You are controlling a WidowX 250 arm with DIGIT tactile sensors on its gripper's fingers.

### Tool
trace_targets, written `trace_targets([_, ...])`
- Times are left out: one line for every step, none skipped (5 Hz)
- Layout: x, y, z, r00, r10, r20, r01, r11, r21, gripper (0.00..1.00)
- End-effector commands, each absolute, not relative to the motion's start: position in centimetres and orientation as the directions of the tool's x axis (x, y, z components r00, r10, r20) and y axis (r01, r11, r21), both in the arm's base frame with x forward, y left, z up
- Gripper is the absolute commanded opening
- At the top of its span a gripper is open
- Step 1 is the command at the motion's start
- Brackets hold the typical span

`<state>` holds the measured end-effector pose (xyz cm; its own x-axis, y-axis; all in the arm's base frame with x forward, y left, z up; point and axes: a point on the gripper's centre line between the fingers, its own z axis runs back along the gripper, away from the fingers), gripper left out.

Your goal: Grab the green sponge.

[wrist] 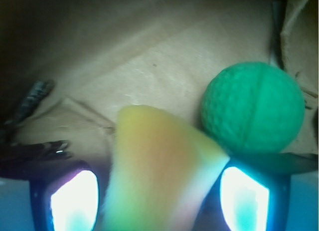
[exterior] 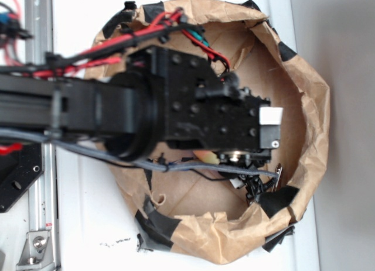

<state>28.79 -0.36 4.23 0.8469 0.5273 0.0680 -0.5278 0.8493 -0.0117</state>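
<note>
The green sponge (wrist: 159, 176) fills the middle of the wrist view as a blurred yellow foam wedge, very close to the camera; its green layer does not show. My gripper (wrist: 159, 203) is open around it, with a gap between the foam and the right finger. In the exterior view the arm's black wrist block (exterior: 217, 107) hangs over the paper-lined bowl (exterior: 310, 107) and hides the jaws. Only a sliver of the yellow sponge (exterior: 205, 156) peeks out beneath it.
A round textured green ball (wrist: 254, 109) lies just beyond the right finger on the brown paper floor (wrist: 149, 66). Crumpled paper walls with black tape (exterior: 158, 224) ring the bowl. Red and black cables (exterior: 170, 25) run along the arm.
</note>
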Motion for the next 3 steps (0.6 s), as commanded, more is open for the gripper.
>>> trace_targets([29.45,0.27,5.70,0.832,0.554,0.013,-0.554,0.831,0.046,1.00])
trace_targets([29.39,0.51,5.98,0.870,0.492,0.033,-0.493,0.870,0.010,1.00])
trace_targets([29.39,0.51,5.98,0.870,0.492,0.033,-0.493,0.870,0.010,1.00])
